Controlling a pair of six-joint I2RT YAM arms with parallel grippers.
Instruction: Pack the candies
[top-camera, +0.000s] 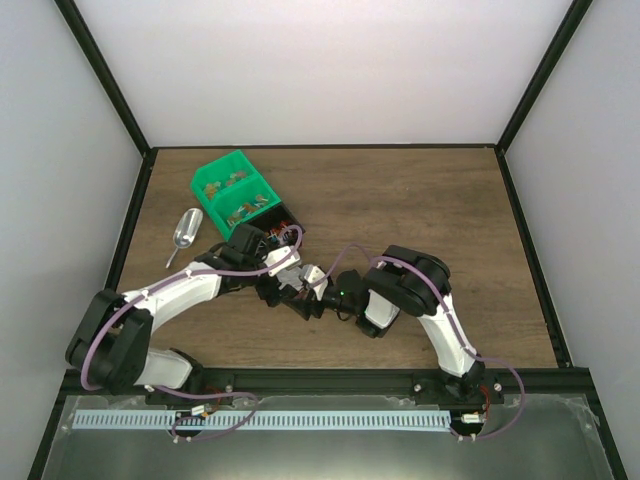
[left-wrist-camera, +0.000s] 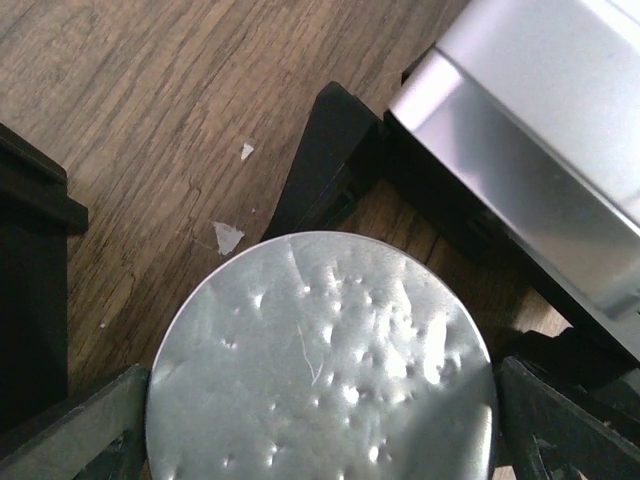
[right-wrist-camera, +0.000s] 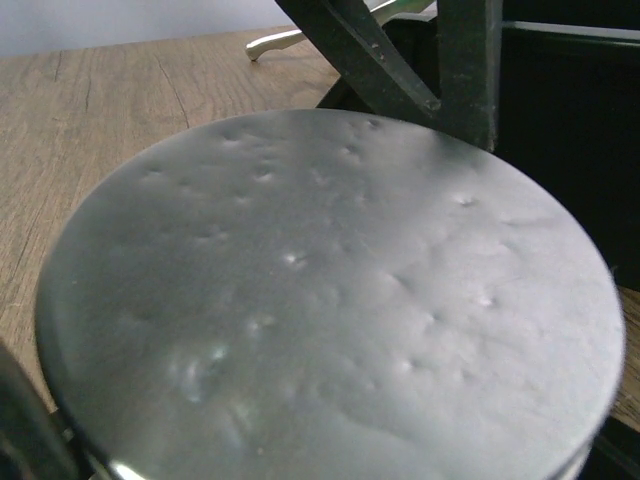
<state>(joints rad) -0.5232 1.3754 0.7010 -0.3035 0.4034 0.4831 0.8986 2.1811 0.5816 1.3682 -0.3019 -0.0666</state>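
Observation:
A round tin with a dented silver lid (left-wrist-camera: 320, 370) stands on the wooden table between both grippers. My left gripper (left-wrist-camera: 320, 425) straddles it, its dark fingers (left-wrist-camera: 95, 430) close beside the lid's rim on either side. My right gripper (right-wrist-camera: 320, 440) comes from the opposite side, and the lid (right-wrist-camera: 330, 300) fills the span between its fingers, which are pressed to the tin. From above, the two grippers (top-camera: 290, 290) (top-camera: 320, 297) meet and hide the tin. The candies (top-camera: 272, 239) show as tiny mixed-colour pieces in a black bin behind the left gripper.
Two joined green bins (top-camera: 236, 195) with small pieces stand at the back left. A metal scoop (top-camera: 184, 235) lies left of them. The right arm's silver body (left-wrist-camera: 540, 130) looms at the upper right of the left wrist view.

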